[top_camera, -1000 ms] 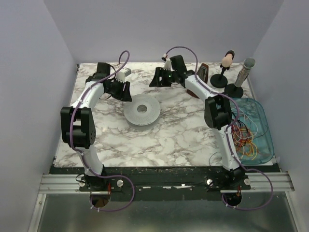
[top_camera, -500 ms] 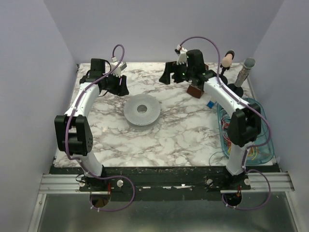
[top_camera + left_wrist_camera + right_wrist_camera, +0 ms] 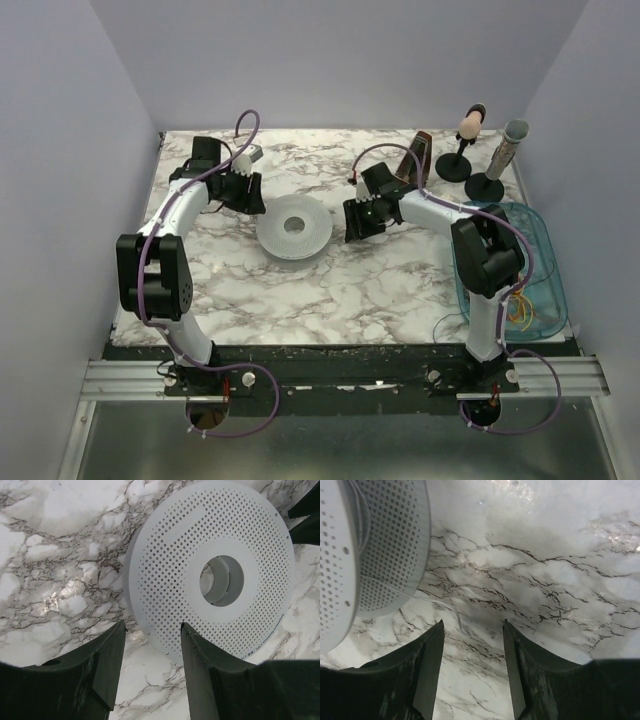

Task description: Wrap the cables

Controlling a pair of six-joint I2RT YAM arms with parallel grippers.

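The cables are a tangle of thin red, orange and yellow wires lying in the blue tray at the right, partly hidden by the right arm. A white perforated spool lies flat mid-table. My left gripper hovers just left of it, open and empty; in the left wrist view the spool lies just past the left gripper. My right gripper is low on the spool's right side, open and empty. The right wrist view has the spool at left and bare marble between the right gripper jaws.
Two microphones on round black stands and a brown wedge-shaped object stand at the back right. A thin pale thread trails from the spool on the marble. A thin wire hangs over the table's near edge.
My right arm has swung from the back of the table down and forward to the spool's right side. The left gripper has barely moved.
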